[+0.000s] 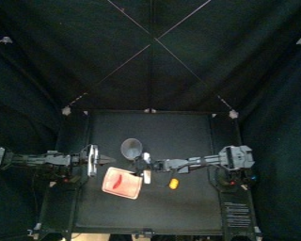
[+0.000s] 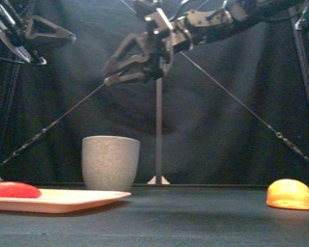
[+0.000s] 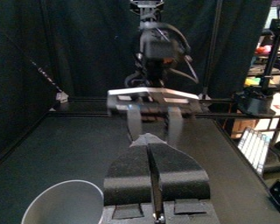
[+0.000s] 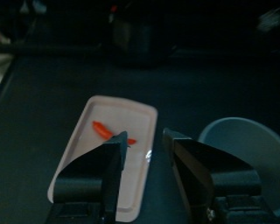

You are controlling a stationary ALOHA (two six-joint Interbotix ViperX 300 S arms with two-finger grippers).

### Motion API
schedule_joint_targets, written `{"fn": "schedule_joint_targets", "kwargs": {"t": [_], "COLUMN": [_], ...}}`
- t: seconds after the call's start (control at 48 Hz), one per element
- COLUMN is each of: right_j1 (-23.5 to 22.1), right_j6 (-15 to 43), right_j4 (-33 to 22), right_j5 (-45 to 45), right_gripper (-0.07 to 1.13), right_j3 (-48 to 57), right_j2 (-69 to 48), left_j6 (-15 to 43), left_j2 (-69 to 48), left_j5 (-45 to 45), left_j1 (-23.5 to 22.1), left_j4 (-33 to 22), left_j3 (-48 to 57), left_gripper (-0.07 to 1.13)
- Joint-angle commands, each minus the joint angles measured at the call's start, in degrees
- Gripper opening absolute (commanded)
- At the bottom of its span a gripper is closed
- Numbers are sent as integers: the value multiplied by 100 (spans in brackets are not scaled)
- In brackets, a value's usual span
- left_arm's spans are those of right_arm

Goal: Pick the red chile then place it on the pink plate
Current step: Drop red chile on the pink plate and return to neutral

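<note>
The red chile [image 2: 13, 189] lies on the pink plate [image 2: 86, 199] at the front view's lower left, my right tool [image 4: 143, 138] hangs over it, jaws spread and empty, and my left tool [image 3: 154, 153] rests closed, so I judge the placing done.

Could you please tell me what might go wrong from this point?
The chile lies on the tray near one edge. The open right gripper hangs above it and could nudge it off if it dips. The grey cup stands close behind the tray, so a careless pull-back might knock it over.
</note>
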Motion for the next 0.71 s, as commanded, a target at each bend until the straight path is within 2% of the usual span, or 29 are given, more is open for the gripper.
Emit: {"fn": "schedule_joint_targets", "kwargs": {"t": [0.021,0.229,0.5,0.708], "right_j1": [26,18,-114,-123], "right_j6": [-26,-35,-26,-18], "right_j4": [97,246,308,299], "right_j5": [-967,-1819,-1837,-1793], "right_gripper": [78,78,78,78], "right_j3": [870,2197,3674,4412], "right_j2": [-1020,-2417,-4500,-5924], "left_j6": [9,9,9,9], "left_j2": [0,-26,-44,-53], "left_j5": [-26,-18,-18,-18], "left_j1": [26,35,53,62], "left_j4": [44,88,114,158], "left_j3": [-62,-53,-18,26], "left_gripper": [-3,-3,-3,-3]}}
